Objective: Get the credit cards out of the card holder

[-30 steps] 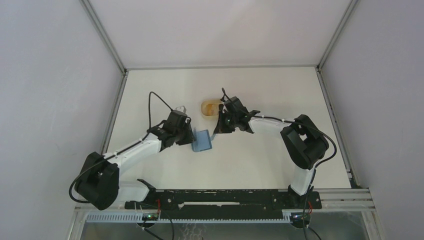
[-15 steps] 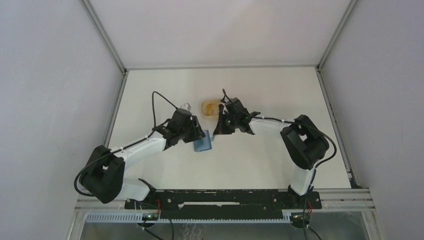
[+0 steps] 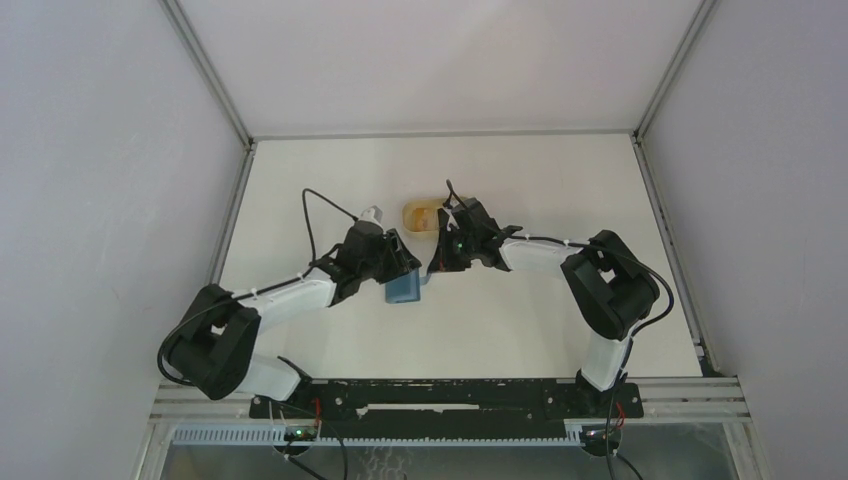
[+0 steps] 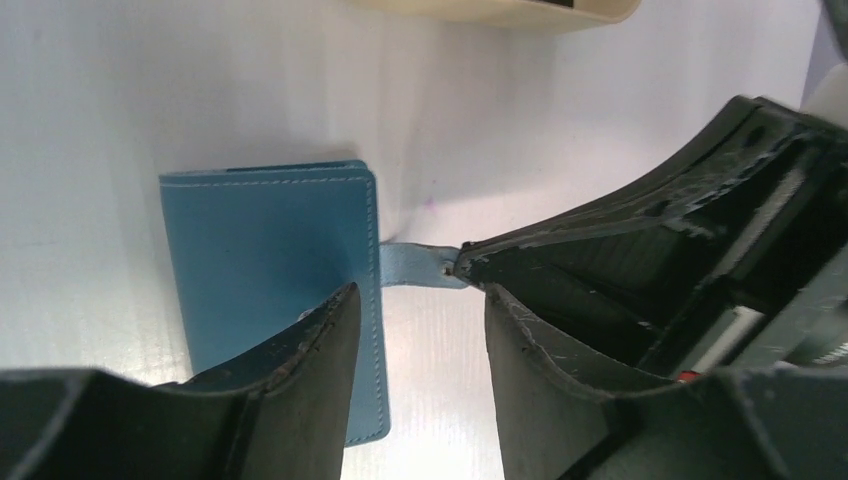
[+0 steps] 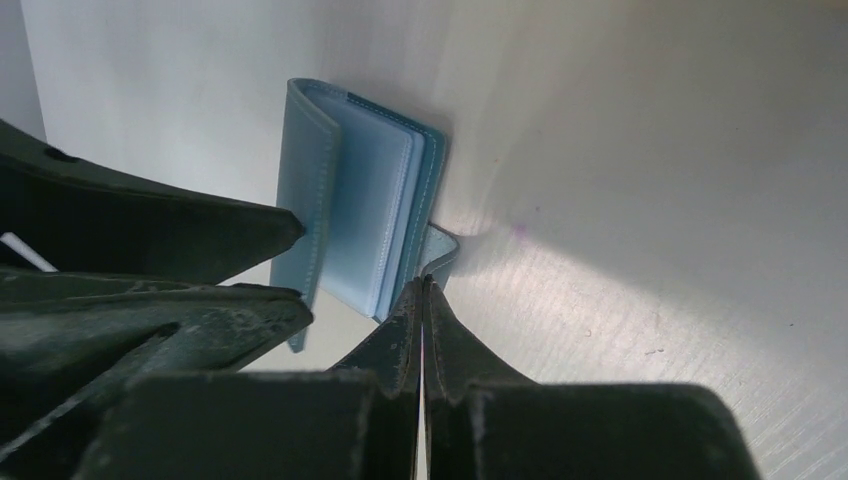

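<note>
The teal-blue card holder (image 3: 405,291) lies on the white table between my two grippers. My right gripper (image 5: 424,282) is shut on its small closure tab (image 4: 410,266), pulling the tab away from the cover. The holder (image 5: 360,215) gapes a little and shows pale inner sleeves. My left gripper (image 4: 418,294) is open just above the holder (image 4: 265,250), one finger over its stitched edge and the other beside the tab. Neither left finger grips anything. The credit cards are hidden inside the holder.
A tan rounded tray (image 3: 421,215) sits just behind the grippers, and its rim (image 4: 500,8) shows at the top of the left wrist view. White walls with metal rails (image 3: 232,215) bound the table on three sides.
My left gripper has opened and slid right, from beside the holder to over its tab-side edge. The right gripper has stayed shut on the tab, almost in place.
</note>
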### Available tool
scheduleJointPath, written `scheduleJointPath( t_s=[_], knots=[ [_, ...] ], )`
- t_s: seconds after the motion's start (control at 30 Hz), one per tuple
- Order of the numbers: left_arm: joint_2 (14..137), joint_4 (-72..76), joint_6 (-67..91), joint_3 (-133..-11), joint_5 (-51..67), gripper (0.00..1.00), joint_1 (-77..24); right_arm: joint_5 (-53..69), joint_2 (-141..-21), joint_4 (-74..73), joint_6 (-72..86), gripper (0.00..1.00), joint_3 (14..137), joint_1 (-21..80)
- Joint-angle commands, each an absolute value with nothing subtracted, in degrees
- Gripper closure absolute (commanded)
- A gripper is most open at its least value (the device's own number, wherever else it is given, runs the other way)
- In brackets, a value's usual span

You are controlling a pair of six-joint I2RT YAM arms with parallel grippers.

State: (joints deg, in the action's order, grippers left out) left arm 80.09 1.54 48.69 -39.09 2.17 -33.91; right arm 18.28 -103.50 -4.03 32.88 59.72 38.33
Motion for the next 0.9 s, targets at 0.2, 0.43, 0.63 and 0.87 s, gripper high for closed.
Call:
scheduleJointPath(
  t_s=[0.2, 0.43, 0.63, 0.87],
  knots=[
    [81.39, 15.27, 54.45, -31.55, 4.17, 0.45, -33.06, 18.98, -100.92, -2.59, 32.95, 1.00, 59.76, 38.07],
    [80.57, 17.62, 55.43, -28.90, 4.30, 0.45, -31.38, 19.24, -101.16, -2.64, 32.78, 1.00, 59.74, 37.88],
    [81.29, 16.73, 56.09, -28.65, 3.54, 0.51, -30.94, 19.16, -101.30, -2.81, 32.70, 1.00, 59.72, 37.88],
    [81.68, 15.19, 57.12, -27.71, 2.12, 0.65, -30.09, 19.24, -100.91, -2.56, 32.77, 1.00, 59.42, 37.80]
  ],
)
